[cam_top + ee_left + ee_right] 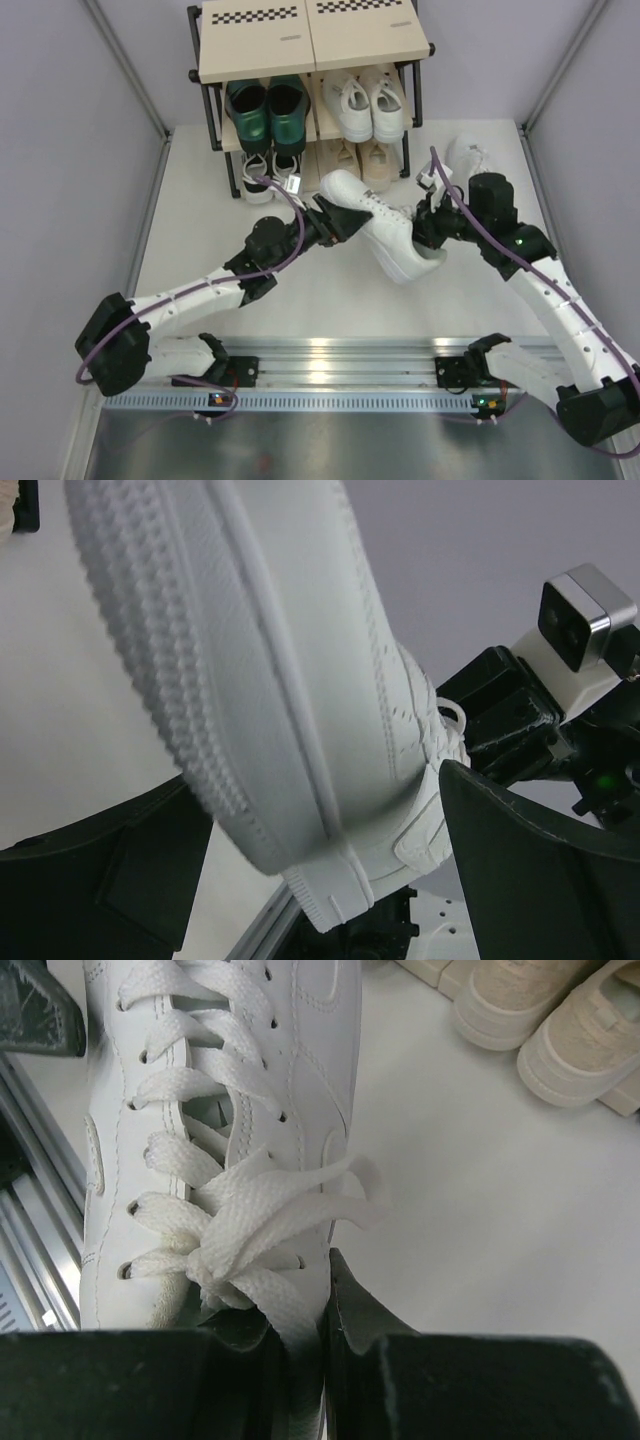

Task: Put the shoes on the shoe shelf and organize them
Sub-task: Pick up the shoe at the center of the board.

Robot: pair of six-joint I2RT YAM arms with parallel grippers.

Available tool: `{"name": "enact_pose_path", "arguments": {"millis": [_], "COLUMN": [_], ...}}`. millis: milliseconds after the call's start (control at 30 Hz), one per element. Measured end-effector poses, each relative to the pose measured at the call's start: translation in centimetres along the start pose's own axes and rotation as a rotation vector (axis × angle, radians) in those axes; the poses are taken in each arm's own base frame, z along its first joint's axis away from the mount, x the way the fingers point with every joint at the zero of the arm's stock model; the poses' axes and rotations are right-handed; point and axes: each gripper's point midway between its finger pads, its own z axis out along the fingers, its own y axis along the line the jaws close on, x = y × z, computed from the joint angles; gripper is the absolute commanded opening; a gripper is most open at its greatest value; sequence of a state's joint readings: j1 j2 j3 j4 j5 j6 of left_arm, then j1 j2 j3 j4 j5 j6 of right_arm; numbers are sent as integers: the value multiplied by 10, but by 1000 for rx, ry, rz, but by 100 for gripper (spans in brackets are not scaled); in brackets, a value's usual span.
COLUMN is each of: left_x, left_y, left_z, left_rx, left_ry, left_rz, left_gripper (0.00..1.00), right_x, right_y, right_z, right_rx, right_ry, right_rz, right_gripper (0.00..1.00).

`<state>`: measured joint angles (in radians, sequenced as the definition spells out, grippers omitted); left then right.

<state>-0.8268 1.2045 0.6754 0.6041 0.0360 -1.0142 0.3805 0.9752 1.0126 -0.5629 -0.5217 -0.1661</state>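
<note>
Right gripper (432,226) is pinching a white leather lace-up sneaker (388,238) by its laces mid-table. The left gripper (350,222) is spread wide around its sole. Bare white tabletop (200,215) on the left, another white sneaker on the right, then the black-framed beige three-tier shoe shelf (255,50) at the far edge, grey walls (60,150) close in.

Table (200,220), shoe shelf (262,45) at far edge, lone sneaker (468,153) nr it

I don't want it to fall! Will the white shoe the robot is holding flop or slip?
The white shoe probably stays stiff: its thick ridged sole shows no bending. It may swing or tip, since the right end effector pinches only a thin edge by the laces. The loose laces will likely dangle and could snag.
</note>
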Motion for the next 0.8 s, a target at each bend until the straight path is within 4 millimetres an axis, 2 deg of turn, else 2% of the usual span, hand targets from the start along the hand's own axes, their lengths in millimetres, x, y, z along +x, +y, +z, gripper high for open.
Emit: {"name": "enact_pose_path", "arguments": {"millis": [33,67,167,200,233,267,333,367,433,533,600,700,800], "left_x": [-1,-2,-2,-3,-4,-4,-4,-3,-1,2,1,0,12], "left_y": [-1,-2,7,9,12,12,11,12,18,26,31,34,35], "left_z": [1,2,5,6,6,6,3,0,-8,-23,-34,-52,-65], "left_rx": [5,9,-25,-32,-43,-41,-36,-37,-50,-90,-115,-121,-85], "left_ry": [-5,-10,-25,-30,-39,-45,-47,-45,-34,12,42,100,208], "left_rz": [-9,-15,-32,-33,-36,-39,-35,-31,-19,30,75,151,231], "left_gripper": [90,70,24,1,0,0,0,0,0,0,0,0,0], "right_x": [2,5,3,1,0,-2,-1,0,2,10,10,7,-1], "right_y": [2,4,6,6,8,8,11,14,17,26,32,43,59], "right_z": [1,2,0,-1,-2,-3,-5,-6,-10,-23,-35,-53,-62], "right_rx": [-9,-18,-26,-27,-32,-33,-50,-65,-83,-124,-146,-173,-245], "right_ry": [4,8,-4,-12,-18,-28,-30,-30,-27,5,19,13,-14], "right_rz": [-1,-2,-22,-38,-49,-67,-93,-105,-159,-274,-349,-437,-455], "right_gripper": [0,0,0,1,3,19,41,61,79,87,88,90,93]}}
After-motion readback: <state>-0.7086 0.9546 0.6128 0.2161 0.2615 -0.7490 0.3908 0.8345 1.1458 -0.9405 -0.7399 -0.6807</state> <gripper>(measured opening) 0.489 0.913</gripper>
